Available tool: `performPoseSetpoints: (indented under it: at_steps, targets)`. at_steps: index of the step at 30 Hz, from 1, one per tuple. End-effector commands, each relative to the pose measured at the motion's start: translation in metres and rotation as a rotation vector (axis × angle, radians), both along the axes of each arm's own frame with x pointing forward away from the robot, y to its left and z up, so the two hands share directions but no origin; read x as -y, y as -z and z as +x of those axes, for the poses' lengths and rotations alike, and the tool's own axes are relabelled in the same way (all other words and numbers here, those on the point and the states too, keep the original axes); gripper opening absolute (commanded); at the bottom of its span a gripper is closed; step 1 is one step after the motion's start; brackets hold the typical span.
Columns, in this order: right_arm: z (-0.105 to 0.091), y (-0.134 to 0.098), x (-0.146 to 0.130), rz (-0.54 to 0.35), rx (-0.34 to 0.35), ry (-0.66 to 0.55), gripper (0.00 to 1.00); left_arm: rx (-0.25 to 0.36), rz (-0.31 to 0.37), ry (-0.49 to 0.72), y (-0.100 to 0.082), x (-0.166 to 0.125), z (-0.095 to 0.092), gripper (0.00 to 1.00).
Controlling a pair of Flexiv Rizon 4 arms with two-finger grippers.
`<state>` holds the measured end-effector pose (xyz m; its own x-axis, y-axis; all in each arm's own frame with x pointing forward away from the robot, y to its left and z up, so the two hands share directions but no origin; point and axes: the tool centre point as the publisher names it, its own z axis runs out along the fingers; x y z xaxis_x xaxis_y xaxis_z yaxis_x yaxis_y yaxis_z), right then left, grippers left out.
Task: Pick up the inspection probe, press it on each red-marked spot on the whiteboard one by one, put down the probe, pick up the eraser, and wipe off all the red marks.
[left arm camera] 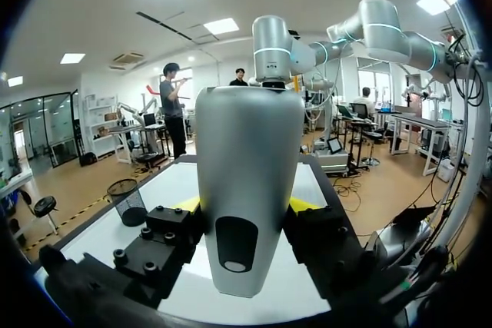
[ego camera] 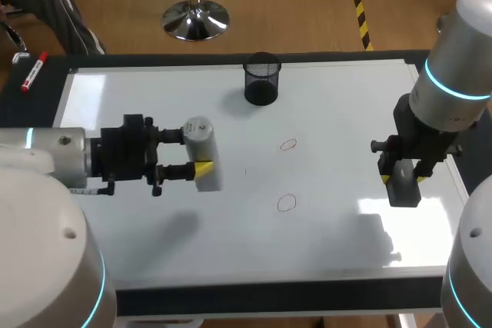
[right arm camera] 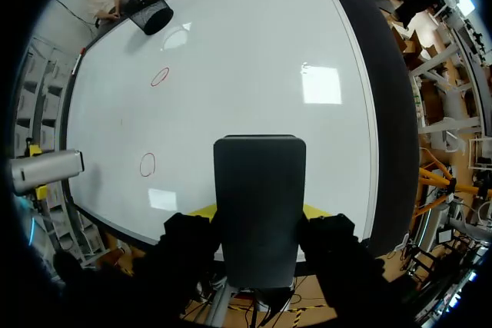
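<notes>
My left gripper is shut on a pale grey inspection probe, held above the left half of the whiteboard. In the left wrist view the probe stands upright between the fingers of that gripper. Two red circles are drawn on the board: one near the middle, the other nearer the front. My right gripper is shut on a black eraser over the board's right edge. The right wrist view shows the eraser in that gripper, both circles and the probe.
A black mesh cup stands at the back middle of the board, also seen as the mesh cup beside my left gripper. A red-capped marker lies on the dark table left of the board.
</notes>
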<state>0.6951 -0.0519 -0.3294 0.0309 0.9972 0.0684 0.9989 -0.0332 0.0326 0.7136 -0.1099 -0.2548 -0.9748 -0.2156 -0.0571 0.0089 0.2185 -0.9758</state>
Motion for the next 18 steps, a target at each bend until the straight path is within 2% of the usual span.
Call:
performPoseSetpoints:
  at_steps: [1, 18]
  targets:
    - [0.000, 0.000, 0.001, 0.003, 0.001, -0.001, 0.00, 0.003, -0.006, -0.008, -0.004, -0.019, -0.010, 0.00]
    - [0.000, 0.000, 0.001, 0.003, 0.001, -0.001, 0.00, -0.009, -0.012, -0.012, -0.002, -0.049, -0.016, 0.00]
